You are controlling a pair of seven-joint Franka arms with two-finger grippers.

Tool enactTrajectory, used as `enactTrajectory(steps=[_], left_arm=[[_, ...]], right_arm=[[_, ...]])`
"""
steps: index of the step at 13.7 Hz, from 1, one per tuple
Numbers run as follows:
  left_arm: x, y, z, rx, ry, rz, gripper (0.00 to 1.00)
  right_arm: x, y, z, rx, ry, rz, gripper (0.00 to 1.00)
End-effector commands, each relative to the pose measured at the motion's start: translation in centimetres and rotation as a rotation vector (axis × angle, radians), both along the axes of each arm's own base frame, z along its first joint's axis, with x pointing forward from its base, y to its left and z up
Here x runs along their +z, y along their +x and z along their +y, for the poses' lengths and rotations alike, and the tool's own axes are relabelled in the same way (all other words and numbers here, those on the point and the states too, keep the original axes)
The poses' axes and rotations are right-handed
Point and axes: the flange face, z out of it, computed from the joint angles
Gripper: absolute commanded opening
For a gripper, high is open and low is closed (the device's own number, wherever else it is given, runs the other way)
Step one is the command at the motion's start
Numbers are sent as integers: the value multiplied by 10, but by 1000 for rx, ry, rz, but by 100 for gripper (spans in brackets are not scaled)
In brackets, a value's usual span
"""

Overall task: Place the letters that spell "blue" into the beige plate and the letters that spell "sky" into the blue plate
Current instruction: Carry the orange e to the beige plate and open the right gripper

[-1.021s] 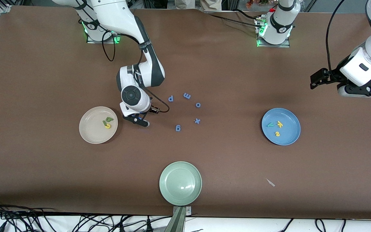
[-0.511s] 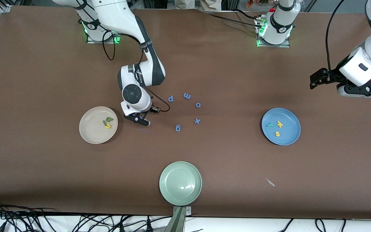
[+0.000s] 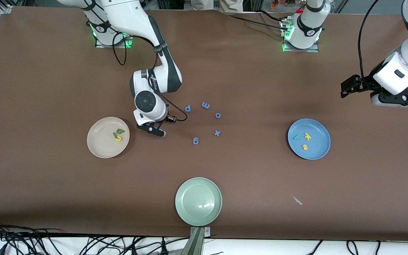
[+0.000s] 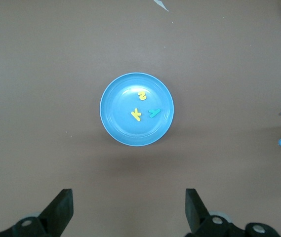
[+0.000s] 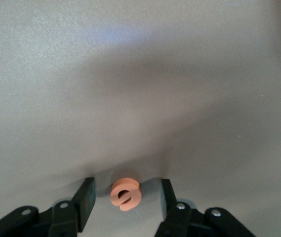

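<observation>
The right gripper (image 3: 153, 128) is low at the brown table (image 3: 48, 78), left of centre in the front view, between the round cream-beige plate (image 3: 97, 148) and the loose all-blue toy letters (image 3: 205, 105). In the right wrist view its two black fingers (image 5: 84, 202) stand apart with the small orange toy letter e (image 5: 125, 193) lying between them at the bottom of the frame. A gap shows on each side of the letter, so nothing is clamped.

The beige plate sits at middle left of the front view, holding the green b (image 3: 120, 131), the thin green bar l (image 3: 114, 134) and the yellow u (image 3: 118, 139), bunched toward the rim nearest the gripper.

The left gripper (image 3: 395, 101) waits high at the right edge of the front view, over bare table, jaws spread wide; its fingertips (image 4: 61, 210) frame the bottom corners of the left wrist view. The round medium-blue plate (image 4: 115, 128) is centred in that view, carrying the yellow s (image 4: 141, 95), the yellow k (image 4: 136, 114) and the teal-green y (image 4: 154, 112).

A round pale green plate (image 3: 190, 212) sits at bottom centre of the front view, nearest the camera.
</observation>
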Motion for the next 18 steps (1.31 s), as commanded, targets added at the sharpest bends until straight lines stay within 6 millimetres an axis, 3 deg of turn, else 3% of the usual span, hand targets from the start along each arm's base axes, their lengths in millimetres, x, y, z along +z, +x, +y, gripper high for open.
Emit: enactTrajectory(steps=[1,3,8,11,15,18], left_arm=[[4,3,-1,-21,-18,11,100],[4,3,0,-21,-16,11,100],[4,2,0,-19,-16,17,100],[4,2,0,-21,-16,17,100],[4,2,0,-19,-17,18,100],[4,2,0,-19,-17,20,100]], right_arm=[[1,-14,3,-9,26,-13,58],[0,-14,2,-13,27,-11,52],[11,-13,2,1,43,-13,14],[22,-4,-6,17,51,-22,10],[80,45,-83,141,62,53,10],[97,63,-140,275,70,51,10]])
